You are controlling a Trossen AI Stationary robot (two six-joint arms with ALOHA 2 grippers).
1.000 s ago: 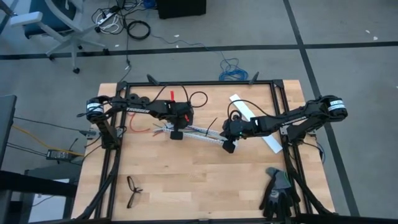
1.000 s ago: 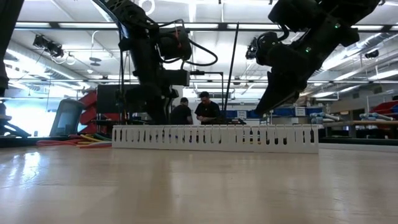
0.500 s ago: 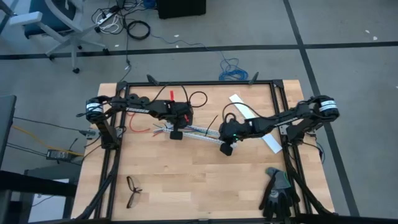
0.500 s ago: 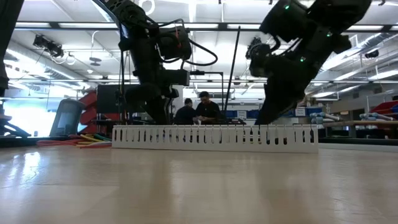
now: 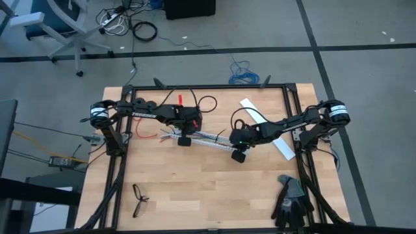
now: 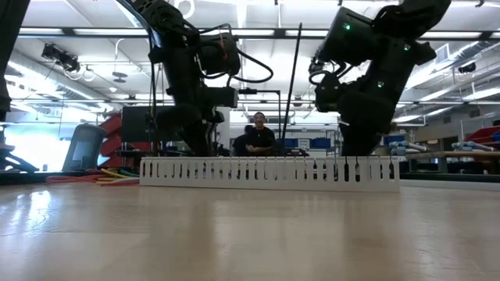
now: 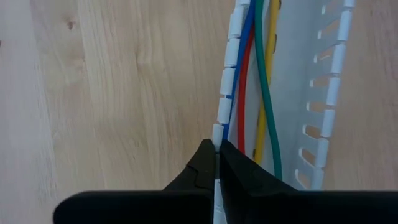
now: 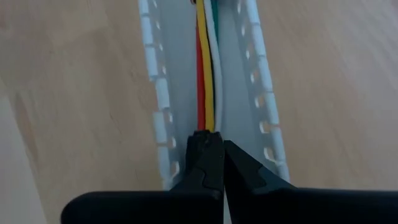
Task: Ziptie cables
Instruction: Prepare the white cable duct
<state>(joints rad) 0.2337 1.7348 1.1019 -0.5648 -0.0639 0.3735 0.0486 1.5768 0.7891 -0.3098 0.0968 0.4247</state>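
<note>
The white slotted strip [image 5: 207,140] lies across the table's middle as an open channel. The cables [image 7: 256,93], blue, red, yellow and green, run along inside it, and their loose ends [image 5: 151,136] spill out past its left end. My left gripper [image 7: 216,149] is shut at the strip's left end [image 5: 184,140]. My right gripper [image 8: 215,138] is shut, tips down in the channel at the strip's right end [image 5: 235,153]. In the low view a thin black ziptie [image 6: 293,94] stands up slanting behind the strip [image 6: 269,173]. My left gripper pinches one side wall of the slotted strip [image 7: 217,132] between its two fingertips, coming steeply from above with the fingers along the wall. The strip lies flat on the table. My right gripper's shut fingertips [image 8: 205,146] sit on the red and yellow cables [image 8: 206,121] inside the channel, slanting steeply down. The tips hide the contact itself.
A second white strip [image 5: 263,125] lies at the right under my right arm. Black eyeglasses [image 5: 138,199] lie near the front left, black gloves [image 5: 290,201] at the front right. A black frame [image 5: 208,86] rims the table. A person [image 6: 258,134] shows beyond the table.
My right gripper, shut throughout, has sunk and tipped more steeply down, onto the right end of the slotted strip. The strip and cables have not shifted.
</note>
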